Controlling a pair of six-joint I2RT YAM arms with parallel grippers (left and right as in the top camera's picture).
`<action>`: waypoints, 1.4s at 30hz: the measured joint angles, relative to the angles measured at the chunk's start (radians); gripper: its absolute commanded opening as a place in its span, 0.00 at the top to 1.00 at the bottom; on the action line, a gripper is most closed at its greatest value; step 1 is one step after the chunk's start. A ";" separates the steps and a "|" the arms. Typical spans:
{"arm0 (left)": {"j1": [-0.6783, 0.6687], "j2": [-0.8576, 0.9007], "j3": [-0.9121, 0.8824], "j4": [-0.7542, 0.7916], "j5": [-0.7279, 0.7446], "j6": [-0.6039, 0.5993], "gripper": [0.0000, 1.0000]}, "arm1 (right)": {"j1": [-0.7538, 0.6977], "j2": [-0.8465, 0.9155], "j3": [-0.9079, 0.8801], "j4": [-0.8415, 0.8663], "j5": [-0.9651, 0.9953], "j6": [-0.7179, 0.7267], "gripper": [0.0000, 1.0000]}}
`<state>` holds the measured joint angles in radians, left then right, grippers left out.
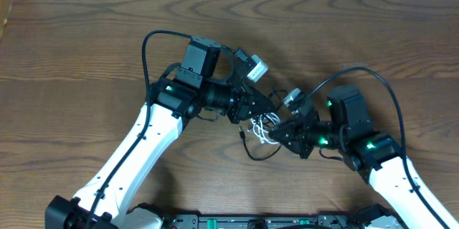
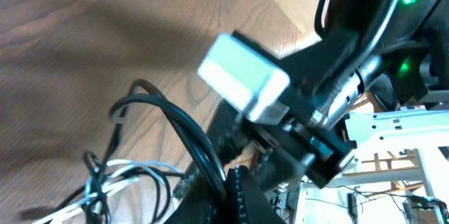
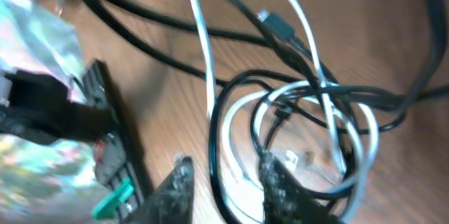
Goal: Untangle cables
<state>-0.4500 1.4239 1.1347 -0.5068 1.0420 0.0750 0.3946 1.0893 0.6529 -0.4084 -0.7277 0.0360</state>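
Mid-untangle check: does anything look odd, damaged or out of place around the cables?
Only the tangle itself: the white cable and black cable are looped through each other in a knot of coils just ahead of the open right tool. No damage shows.

One black cable [image 1: 258, 158], one white cable [image 3: 201, 48]
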 measured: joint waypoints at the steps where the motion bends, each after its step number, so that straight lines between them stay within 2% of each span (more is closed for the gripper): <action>1: 0.000 0.000 0.000 0.000 -0.001 0.000 0.92 | 0.003 0.000 0.000 -0.016 0.036 0.001 0.99; 3: 0.000 0.000 0.000 -0.003 -0.007 0.000 0.93 | 0.005 0.000 0.000 -0.051 0.140 0.013 0.99; 6: 0.000 0.000 0.000 -0.032 -0.054 -0.004 0.92 | 0.006 0.000 0.000 -0.123 0.397 0.091 0.99; 11: 0.005 0.000 0.000 -0.116 -0.210 -0.024 0.93 | -0.035 0.000 0.000 -0.282 0.861 0.326 0.99; 16: 0.054 0.000 -0.001 -0.197 -0.345 -0.027 0.93 | -0.141 0.000 0.000 -0.351 1.046 0.481 0.99; 23: 0.197 0.000 -0.001 -0.220 -0.367 -0.028 0.92 | -0.290 0.000 0.000 -0.352 1.034 0.546 0.99; 29: 0.412 -0.003 -0.001 -0.228 -0.440 -0.042 0.93 | -0.474 0.000 0.000 -0.365 1.104 0.570 0.99; 35: 0.518 -0.006 -0.001 -0.230 -0.437 -0.076 0.93 | -0.595 0.000 0.000 -0.327 1.081 0.565 0.99; 37: 0.539 -0.007 -0.001 -0.229 -0.410 -0.083 0.93 | -0.616 0.000 0.000 -0.266 0.995 0.526 0.99; 40: 0.537 -0.007 -0.001 -0.230 -0.351 -0.094 0.92 | -0.617 0.000 -0.001 -0.131 0.726 0.416 0.99; 42: 0.520 -0.007 -0.001 -0.230 -0.327 -0.100 0.83 | -0.606 0.001 -0.002 -0.029 0.472 0.328 0.99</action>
<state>0.0704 1.4166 1.1339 -0.7364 0.7155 -0.0250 -0.2115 1.0901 0.6514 -0.4374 -0.2562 0.3641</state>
